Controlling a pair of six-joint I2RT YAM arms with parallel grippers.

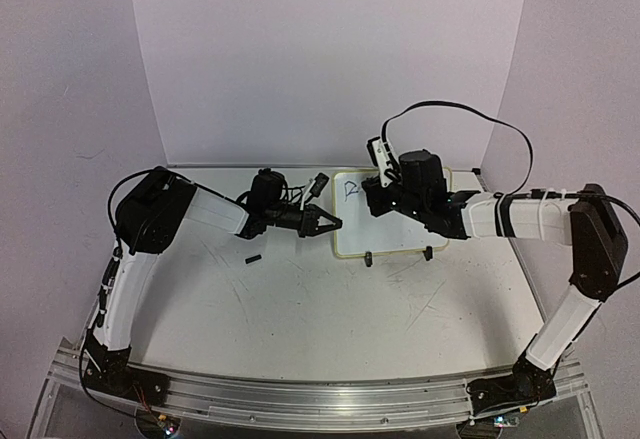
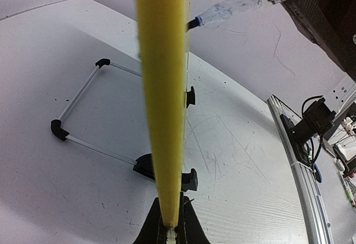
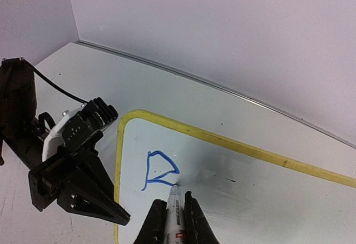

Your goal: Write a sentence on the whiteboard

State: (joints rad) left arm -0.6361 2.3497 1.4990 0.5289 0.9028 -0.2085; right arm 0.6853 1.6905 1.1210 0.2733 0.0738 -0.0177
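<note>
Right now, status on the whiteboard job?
Left gripper shut on whiteboard rim. Right gripper shut on marker, tip on board. One blue mark drawn. Nothing in the way.

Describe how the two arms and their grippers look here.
Both arms match: the left arm and right arm have white shell links between chunky black joint housings, on black bases. The left gripper and right gripper are black with tapered, pointed fingers. A long black cable loops above the right wrist; thinner black wires run by the left arm's shoulder.
</note>
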